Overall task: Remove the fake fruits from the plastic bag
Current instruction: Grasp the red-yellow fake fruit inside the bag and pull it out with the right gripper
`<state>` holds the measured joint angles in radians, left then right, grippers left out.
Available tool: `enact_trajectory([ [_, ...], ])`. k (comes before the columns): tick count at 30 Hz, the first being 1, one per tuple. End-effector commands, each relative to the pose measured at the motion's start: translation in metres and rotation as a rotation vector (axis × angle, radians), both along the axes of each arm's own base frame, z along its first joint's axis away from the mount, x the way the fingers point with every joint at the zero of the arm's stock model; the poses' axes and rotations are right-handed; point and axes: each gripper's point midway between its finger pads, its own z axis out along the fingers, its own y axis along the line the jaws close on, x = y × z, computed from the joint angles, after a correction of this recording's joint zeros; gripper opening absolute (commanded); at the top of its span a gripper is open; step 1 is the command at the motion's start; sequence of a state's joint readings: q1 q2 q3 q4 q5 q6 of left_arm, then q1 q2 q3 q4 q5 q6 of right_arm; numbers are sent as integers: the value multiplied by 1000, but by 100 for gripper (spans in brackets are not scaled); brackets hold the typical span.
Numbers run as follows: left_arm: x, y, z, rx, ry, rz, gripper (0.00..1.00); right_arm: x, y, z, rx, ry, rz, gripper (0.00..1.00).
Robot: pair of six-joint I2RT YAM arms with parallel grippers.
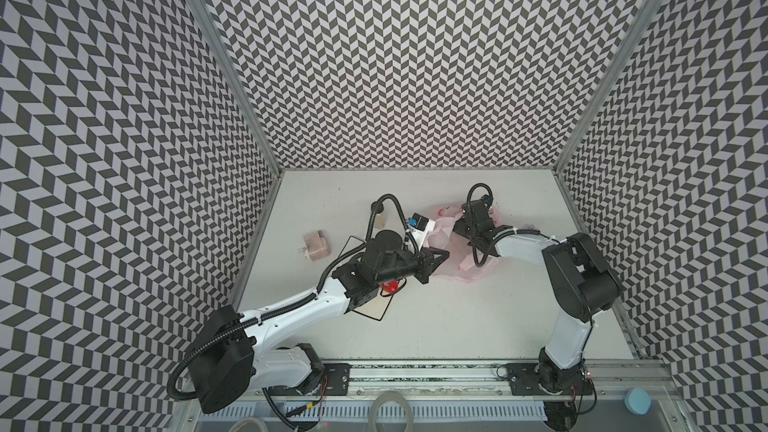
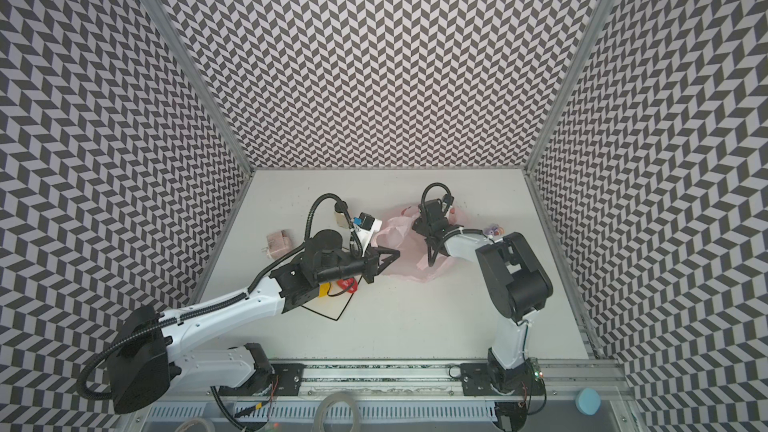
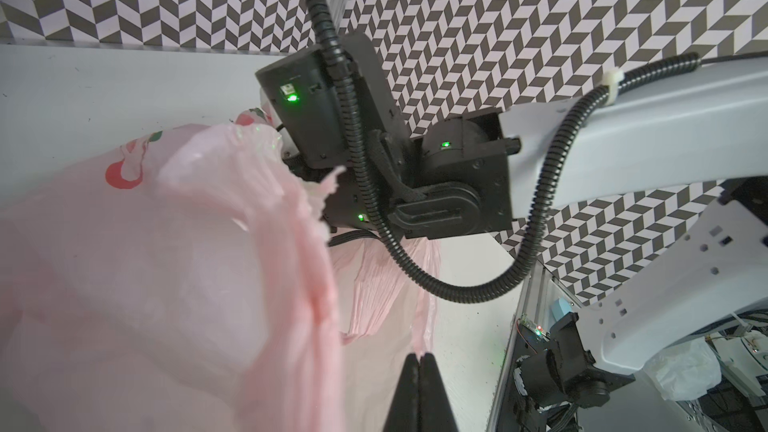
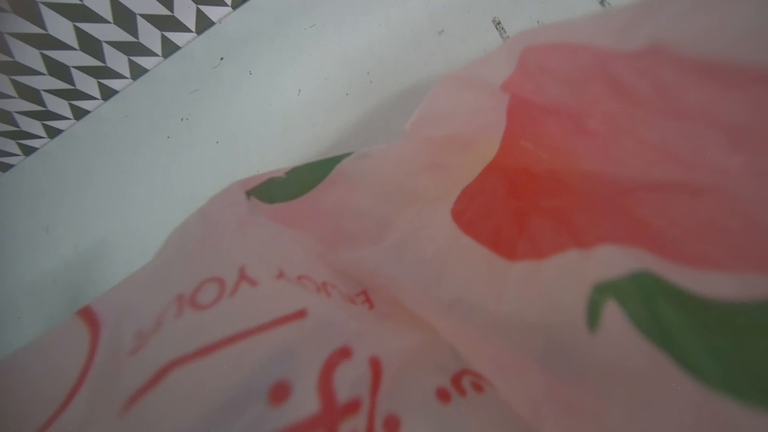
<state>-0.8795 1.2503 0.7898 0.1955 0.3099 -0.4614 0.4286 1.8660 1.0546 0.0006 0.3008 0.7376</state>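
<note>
Left wrist | left jaws together, pinching plastic bag (image 3: 166, 284) edge | right jaws apart over bag

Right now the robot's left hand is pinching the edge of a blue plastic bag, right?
Not quite. The plastic bag is pale pink, not blue. The rest is right: the left wrist view shows the left hand shut and pinching the bag's edge.
</note>
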Motion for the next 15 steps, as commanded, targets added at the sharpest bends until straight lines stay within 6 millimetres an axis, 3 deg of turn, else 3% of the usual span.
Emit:
enact_trajectory([
  [1, -3, -5, 16, -17, -34, -24, 0, 17, 1, 2, 12, -31, -36, 85],
  [8, -2, -4, 16, -14, -35, -16, 0, 19, 1, -11, -12, -12, -29, 73],
  [15, 5, 1, 11, -1, -25, 37, 0, 21, 6, 0, 9, -30, -2, 55],
])
